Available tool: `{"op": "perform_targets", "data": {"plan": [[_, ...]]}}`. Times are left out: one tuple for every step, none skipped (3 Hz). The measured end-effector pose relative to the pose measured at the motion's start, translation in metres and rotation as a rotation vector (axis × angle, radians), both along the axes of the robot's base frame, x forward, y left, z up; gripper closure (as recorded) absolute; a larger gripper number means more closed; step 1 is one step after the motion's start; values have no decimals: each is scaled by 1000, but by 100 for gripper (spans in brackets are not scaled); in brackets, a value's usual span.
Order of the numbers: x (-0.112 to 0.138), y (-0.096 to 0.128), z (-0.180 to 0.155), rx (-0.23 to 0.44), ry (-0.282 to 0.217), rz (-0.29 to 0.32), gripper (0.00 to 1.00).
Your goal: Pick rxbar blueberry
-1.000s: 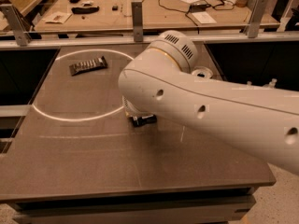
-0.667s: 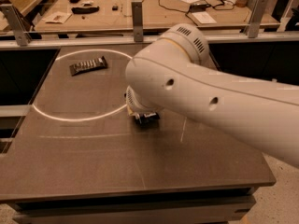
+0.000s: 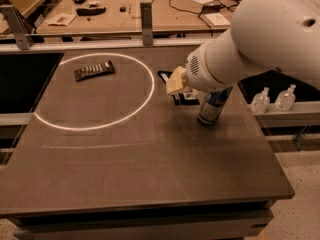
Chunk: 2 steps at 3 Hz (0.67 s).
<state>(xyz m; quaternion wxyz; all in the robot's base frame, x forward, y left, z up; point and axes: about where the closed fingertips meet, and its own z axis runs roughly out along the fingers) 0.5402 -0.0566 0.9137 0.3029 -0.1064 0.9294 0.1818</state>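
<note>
Navy rxbar blueberry (image 3: 183, 98), white patch, flat, partly under tool (image 3: 176, 81).

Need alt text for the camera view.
The robot's white arm reaches in from the right, gripper holding the rxbar blueberry above the dark table, beside an upright drink can. A brown bar wrapper lies inside a white circle at left.

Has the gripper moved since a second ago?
Yes. The gripper moved rightward and toward the table's far edge, from the white circle's near arc to beside its middle, with the blue bar.
</note>
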Motion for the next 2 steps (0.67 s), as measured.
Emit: {"op": "perform_targets", "data": {"plan": [[-7,-9,23,142,14,81,100],[-22,6,47,318,45,188,100]]}}
